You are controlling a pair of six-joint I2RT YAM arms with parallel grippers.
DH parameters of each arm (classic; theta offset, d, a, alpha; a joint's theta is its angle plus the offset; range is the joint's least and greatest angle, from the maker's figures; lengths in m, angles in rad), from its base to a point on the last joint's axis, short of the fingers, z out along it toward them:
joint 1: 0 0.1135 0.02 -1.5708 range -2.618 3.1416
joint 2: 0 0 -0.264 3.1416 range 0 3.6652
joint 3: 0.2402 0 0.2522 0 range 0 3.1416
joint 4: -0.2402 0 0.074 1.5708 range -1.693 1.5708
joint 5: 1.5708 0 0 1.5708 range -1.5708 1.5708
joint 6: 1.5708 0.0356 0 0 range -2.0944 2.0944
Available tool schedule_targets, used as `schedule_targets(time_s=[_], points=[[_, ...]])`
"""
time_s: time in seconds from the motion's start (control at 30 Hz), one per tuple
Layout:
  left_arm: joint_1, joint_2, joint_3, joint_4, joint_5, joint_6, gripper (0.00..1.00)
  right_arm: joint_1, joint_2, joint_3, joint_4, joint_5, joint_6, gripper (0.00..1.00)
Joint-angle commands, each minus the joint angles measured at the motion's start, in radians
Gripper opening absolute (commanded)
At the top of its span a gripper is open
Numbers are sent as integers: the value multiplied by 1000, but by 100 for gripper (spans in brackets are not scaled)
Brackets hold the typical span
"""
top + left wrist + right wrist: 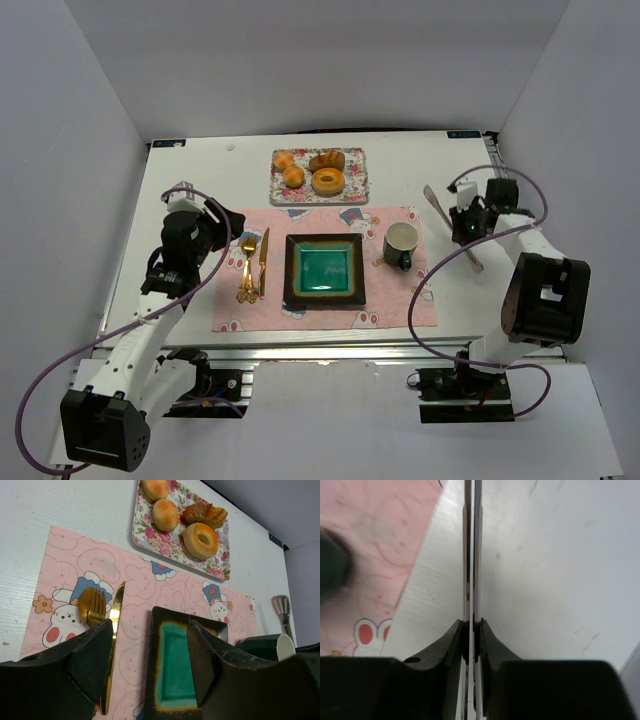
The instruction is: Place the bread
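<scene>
Our right gripper is clenched on the tongs, whose two blades sit close together. Our left gripper hangs released over the placemat. The bread lies on the flowered tray, just beside the dark pastry. We judge the tongs should straddle the ring from above, clear of its neighbours, squeeze gently, then carry it to the green plate.

You've got no readable text here; the small blue stickers at the table corners are too tiny to read.
</scene>
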Motion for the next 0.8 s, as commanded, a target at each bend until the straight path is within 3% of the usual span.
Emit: schedule_targets(time_s=[0.0,0.1,0.33,0.77], points=[[1,0,45,8,-1,-2,70,31,-49,245,-124,-191,-128,24],[1,0,45,14,-1,-10,70,98,0,388,-173,-203,-146,31],[1,-31,40,-2,-12,-14,70,273,118,620,-236,-195,-166,37],[1,-95,12,-29,-41,-40,70,473,227,748,-238,-136,-241,40]])
